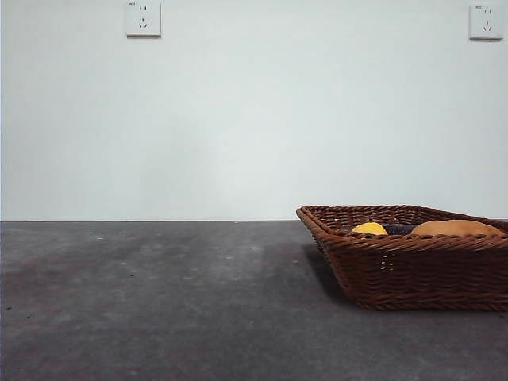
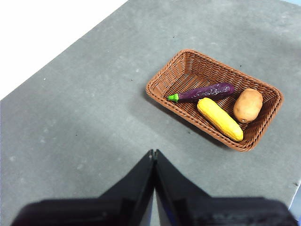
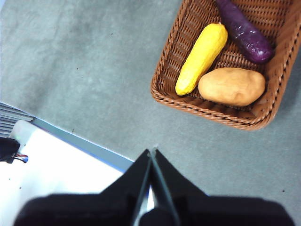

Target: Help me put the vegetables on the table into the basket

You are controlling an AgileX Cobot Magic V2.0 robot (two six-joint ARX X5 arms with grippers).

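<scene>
Corn cob (image 2: 220,119), potato (image 2: 248,105) and eggplant (image 2: 203,92) all inside the basket (image 2: 162,84), on the table (image 2: 94,117); cob to one side, just beside the potato. Left gripper (image 2: 153,153) clenched, jaws pressed together, grasping nothing, high over bare table, well apart from the basket. Right gripper (image 3: 152,151) likewise clenched and empty, above the table edge, near the basket's potato end.

yellow corn (image 2: 220,119), purple eggplant (image 2: 206,92), brown woven basket (image 2: 162,77)
</scene>
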